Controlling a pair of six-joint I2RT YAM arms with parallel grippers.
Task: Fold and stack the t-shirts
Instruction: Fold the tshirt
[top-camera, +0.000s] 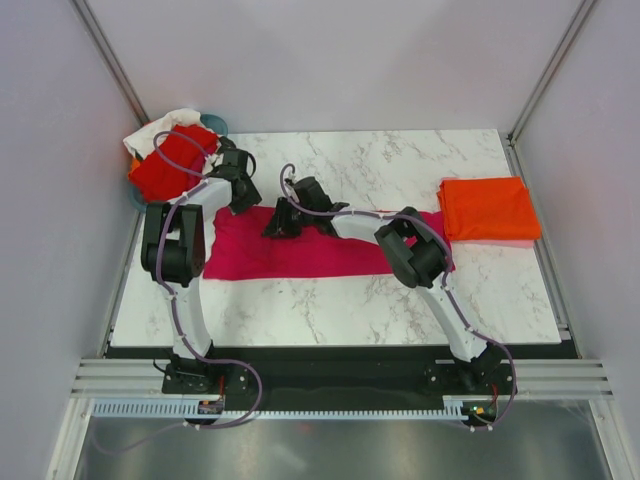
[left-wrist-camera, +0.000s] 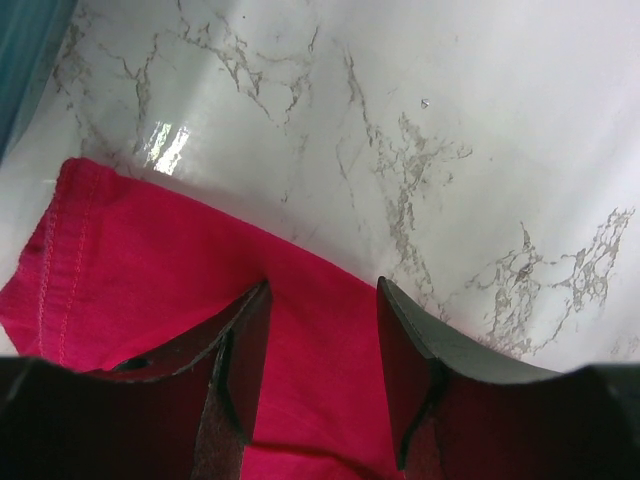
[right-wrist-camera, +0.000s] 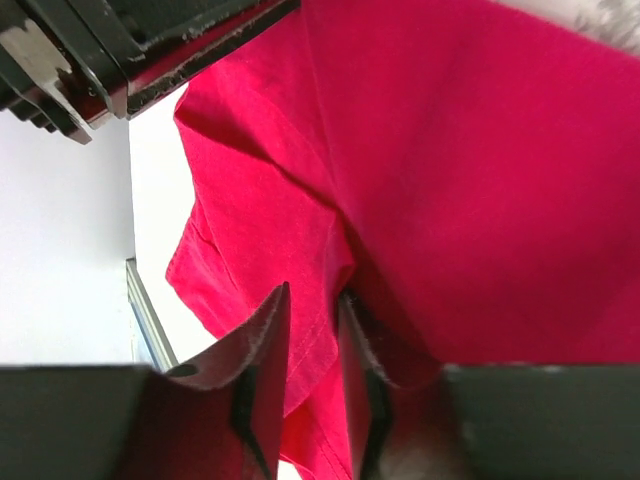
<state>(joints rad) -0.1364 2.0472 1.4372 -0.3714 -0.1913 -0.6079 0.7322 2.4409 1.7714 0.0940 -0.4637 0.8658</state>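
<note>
My right gripper (right-wrist-camera: 313, 300) has its jaws drawn narrow on a raised fold of the magenta-pink tee (right-wrist-camera: 480, 200), close to a stitched hem. My left gripper (left-wrist-camera: 322, 285) stands with jaws apart, tips down over the same cloth, holding nothing. The tee lies as a long flattened band across the middle of the marble table (top-camera: 400, 160). I judge it light, limp and quick to crease. It will sag from any single pinch, so I'd take it by the double-stitched hem, one gripper at each corner, and keep it taut. The glossy tabletop should let cotton slide. At the table's far right corner sits the orange tee (top-camera: 488, 208), folded square. At its far left corner a red tee (top-camera: 172, 165) and a white tee (top-camera: 160, 130) lie heaped and rumpled.
</note>
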